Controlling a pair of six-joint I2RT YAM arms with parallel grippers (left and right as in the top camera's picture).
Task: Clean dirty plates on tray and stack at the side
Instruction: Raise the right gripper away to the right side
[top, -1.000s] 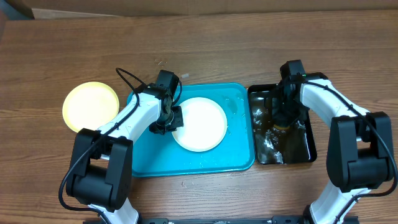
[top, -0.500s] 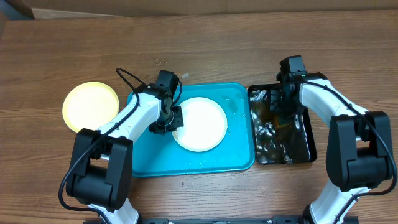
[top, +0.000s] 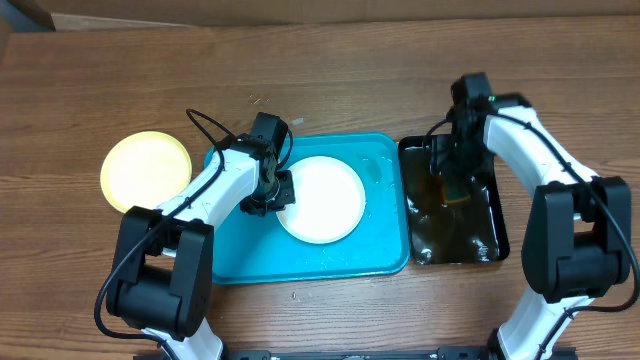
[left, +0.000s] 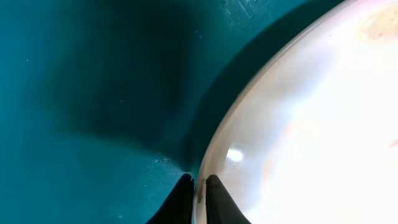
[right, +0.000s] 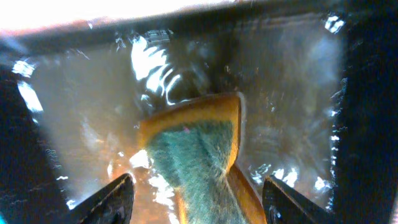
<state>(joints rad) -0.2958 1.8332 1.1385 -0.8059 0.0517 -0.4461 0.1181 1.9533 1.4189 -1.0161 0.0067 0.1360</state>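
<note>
A white plate (top: 325, 200) lies in the turquoise tray (top: 300, 270). My left gripper (top: 280, 195) is shut on its left rim, one finger over and one under the edge, as the left wrist view (left: 199, 186) shows; the plate (left: 311, 124) there has faint orange smears. A pale yellow-green plate (top: 146, 170) sits on the table left of the tray. No other plate shows. My right gripper (top: 455, 185) is rising above the black tray (top: 490, 240). In the right wrist view its fingers (right: 198, 183) are spread wide around a yellow-and-green sponge (right: 196, 149) lying in brownish water, without touching it.
The black tray stands right against the turquoise tray's right side and holds shiny liquid. Water drops lie on the turquoise tray near its back right corner (top: 380, 165). Bare wooden table (top: 320, 80) surrounds everything.
My right gripper has opened, risen and moved toward the back of the black tray, and the ripples in the liquid have calmed. The left arm and the white plate have not moved.
</note>
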